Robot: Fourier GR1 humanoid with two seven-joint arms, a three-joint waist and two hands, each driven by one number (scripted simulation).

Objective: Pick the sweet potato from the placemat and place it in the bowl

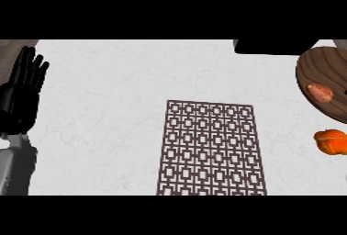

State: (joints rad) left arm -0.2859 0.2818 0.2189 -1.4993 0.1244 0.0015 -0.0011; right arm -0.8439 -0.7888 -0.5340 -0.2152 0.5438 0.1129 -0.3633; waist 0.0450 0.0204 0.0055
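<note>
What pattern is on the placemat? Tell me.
A dark brown lattice of interlocking squares on the placemat, seen best in the head view.

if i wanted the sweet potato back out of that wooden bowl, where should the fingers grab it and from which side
Take the sweet potato across its narrow middle, coming from above. It lies on its side in the wooden bowl, its long axis running diagonally from upper left to lower right, so the fingers should close across that axis. The bowl sits at the view's right edge, so the right hand would likely suit, though it is out of view.

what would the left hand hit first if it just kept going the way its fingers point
Nothing, as far as the view shows: the left hand points up along the counter edge, and that line looks free.
</note>
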